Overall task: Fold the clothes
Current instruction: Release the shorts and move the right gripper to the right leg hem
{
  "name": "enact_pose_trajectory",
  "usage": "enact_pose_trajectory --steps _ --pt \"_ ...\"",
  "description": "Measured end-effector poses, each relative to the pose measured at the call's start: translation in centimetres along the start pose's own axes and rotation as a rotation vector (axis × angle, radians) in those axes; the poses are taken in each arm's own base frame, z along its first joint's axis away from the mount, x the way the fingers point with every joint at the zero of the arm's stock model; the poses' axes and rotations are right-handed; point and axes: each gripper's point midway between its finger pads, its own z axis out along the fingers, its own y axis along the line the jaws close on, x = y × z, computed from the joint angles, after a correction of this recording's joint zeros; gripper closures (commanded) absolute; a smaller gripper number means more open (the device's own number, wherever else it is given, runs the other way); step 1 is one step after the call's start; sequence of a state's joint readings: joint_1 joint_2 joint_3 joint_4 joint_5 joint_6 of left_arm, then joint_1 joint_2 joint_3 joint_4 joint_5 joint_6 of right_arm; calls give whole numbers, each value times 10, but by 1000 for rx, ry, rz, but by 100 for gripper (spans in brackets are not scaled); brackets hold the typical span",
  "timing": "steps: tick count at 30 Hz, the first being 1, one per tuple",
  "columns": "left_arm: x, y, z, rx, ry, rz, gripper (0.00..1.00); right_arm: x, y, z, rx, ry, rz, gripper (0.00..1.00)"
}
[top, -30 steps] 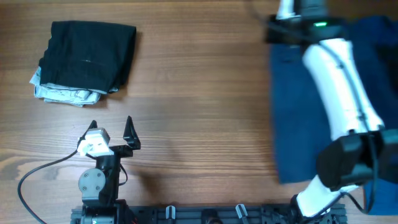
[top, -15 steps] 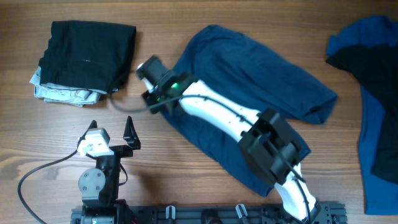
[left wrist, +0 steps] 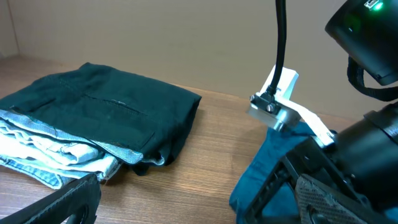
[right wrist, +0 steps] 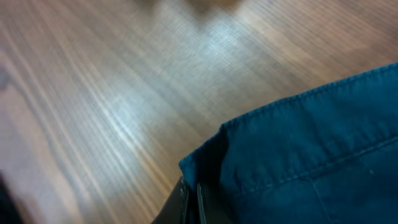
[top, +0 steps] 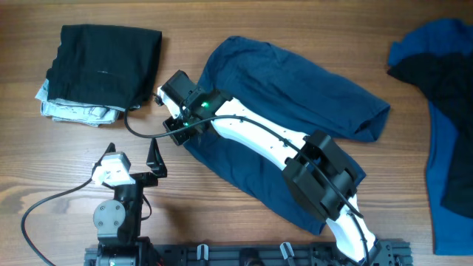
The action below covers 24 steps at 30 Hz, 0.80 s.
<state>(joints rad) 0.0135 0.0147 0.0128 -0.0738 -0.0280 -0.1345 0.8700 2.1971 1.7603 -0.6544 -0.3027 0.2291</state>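
Observation:
Dark navy trousers lie spread diagonally across the middle of the table. My right arm reaches over them, and my right gripper is shut on their left edge. In the right wrist view the navy fabric hem is pinched between the two closed fingers of the right gripper, just above the wood. My left gripper stands open near the front left, empty, pointing toward the back of the table. Its fingers are spread wide around bare wood.
A folded stack sits at the back left, a black garment on top of pale denim; it also shows in the left wrist view as the stack. A royal blue and black heap lies at the right edge.
My right arm has swung from the far right to the centre-left, dragging the navy trousers across the table by one edge. The left arm has not moved.

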Motion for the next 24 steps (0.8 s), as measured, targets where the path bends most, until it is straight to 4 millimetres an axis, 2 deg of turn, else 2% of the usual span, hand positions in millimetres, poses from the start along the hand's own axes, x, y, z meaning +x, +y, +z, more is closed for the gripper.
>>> enact_pose_trajectory --steps 1,2,4,8,11,14,17,19,21,24 --pt "0 0 0 0 0 0 0 2 2 0 -11 8 0 91" --pt "0 0 0 0 0 0 0 3 3 0 -17 14 0 75" --pt "0 0 0 0 0 0 0 4 4 -1 -31 18 2 58" --pt "0 0 0 0 0 0 0 -3 1 -15 -44 -1 2 42" --pt "0 0 0 0 0 0 0 -17 -7 -42 -43 -52 21 39" --pt "0 0 0 0 0 0 0 -35 -24 -89 -27 -132 52 39" --pt "0 0 0 0 0 0 0 -37 -51 -148 27 -188 118 39" --pt "0 0 0 0 0 0 0 -29 -75 -184 85 -203 178 39" --pt "0 0 0 0 0 0 0 -12 -105 -224 157 -210 264 39" --pt "0 0 0 0 0 0 0 22 -158 -286 277 -230 426 39"
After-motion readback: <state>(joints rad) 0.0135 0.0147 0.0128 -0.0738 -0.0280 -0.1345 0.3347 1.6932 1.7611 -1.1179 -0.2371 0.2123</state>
